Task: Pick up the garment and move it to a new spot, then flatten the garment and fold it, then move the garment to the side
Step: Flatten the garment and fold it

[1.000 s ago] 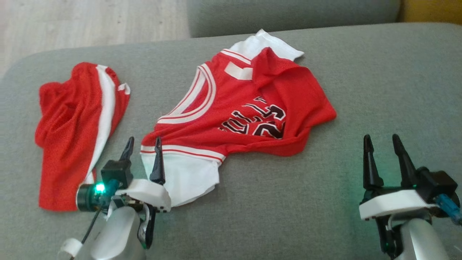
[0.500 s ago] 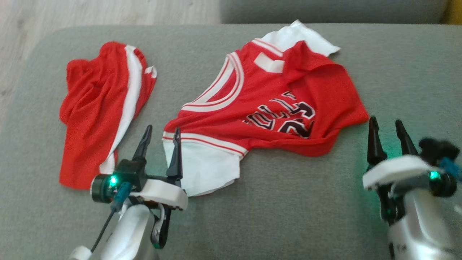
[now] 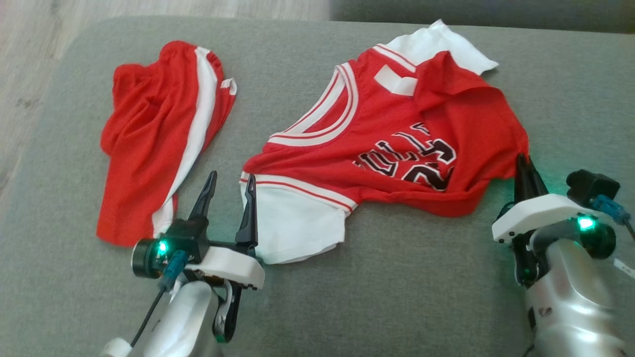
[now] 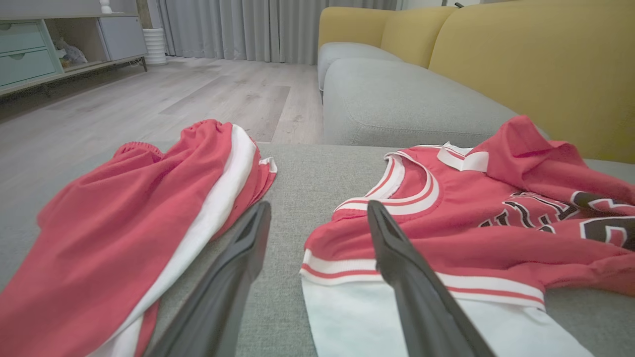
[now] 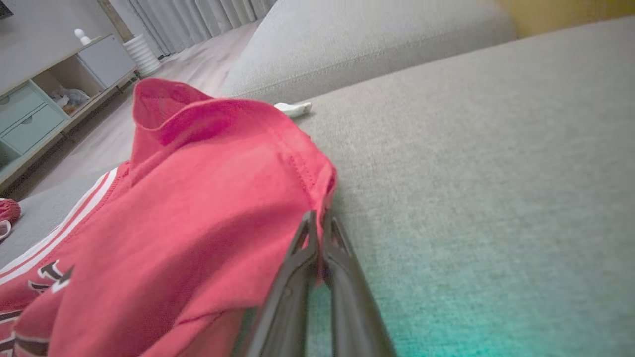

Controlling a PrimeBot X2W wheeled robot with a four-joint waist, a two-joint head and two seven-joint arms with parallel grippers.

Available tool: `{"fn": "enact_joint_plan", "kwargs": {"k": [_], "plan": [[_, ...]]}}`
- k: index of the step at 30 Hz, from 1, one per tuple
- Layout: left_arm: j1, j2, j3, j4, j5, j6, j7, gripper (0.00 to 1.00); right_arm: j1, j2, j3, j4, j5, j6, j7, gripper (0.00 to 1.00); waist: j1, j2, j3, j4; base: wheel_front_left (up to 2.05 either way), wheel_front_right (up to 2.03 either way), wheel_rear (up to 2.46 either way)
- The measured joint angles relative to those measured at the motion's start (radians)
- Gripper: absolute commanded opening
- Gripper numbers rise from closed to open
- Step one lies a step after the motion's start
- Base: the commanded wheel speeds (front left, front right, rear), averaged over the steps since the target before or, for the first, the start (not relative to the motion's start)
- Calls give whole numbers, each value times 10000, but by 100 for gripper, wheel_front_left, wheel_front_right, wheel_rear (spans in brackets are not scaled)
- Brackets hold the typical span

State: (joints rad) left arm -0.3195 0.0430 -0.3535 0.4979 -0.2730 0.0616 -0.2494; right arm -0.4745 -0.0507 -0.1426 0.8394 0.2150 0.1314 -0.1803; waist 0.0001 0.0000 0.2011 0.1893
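Head view, nearest you: the left gripper (image 3: 231, 176) stands wide open and holds nothing. Its fingers straddle the white corner of the jersey (image 3: 397, 144), one over cloth, one over the bare cushion (image 3: 397, 287). The right gripper (image 3: 522, 161) is clamped on the red hem corner; the right wrist view shows fabric pinched between the closed fingers. The jersey lies rumpled mid-cushion, with the shorts (image 3: 158, 148) to its left, apart from it. Treat this as the spreading step. Next, close the left gripper on the white corner, then raise both arms evenly to avoid slip.
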Motion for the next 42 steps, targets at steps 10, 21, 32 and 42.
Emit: {"fn": "enact_joint_plan", "kwargs": {"k": [10, 21, 32, 42], "plan": [[332, -2, -46, -4, -215, 13, 0, 100, 541, -466, -71, -1440, -1124, 0, -483, 0, -1, 0, -675, -808, 0, 0, 0], [624, 0, -282, -115, -472, 221, 0, 100, 2227, -257, -1252, -4460, -2186, 0, 1407, 0, -3, 0, -1307, -1610, 0, 0, 0], [468, 0, -393, -109, -474, 174, 0, 100, 1480, -364, -1225, -4629, -2688, 0, 2316, 0, 0, 0, -735, -977, 0, 0, 0], [159, -2, -665, -125, -623, 174, 0, 100, -31, -1312, -1810, -2023, -3929, 0, 2913, 0, 0, 0, -230, 59, 0, 0, 0]]}}
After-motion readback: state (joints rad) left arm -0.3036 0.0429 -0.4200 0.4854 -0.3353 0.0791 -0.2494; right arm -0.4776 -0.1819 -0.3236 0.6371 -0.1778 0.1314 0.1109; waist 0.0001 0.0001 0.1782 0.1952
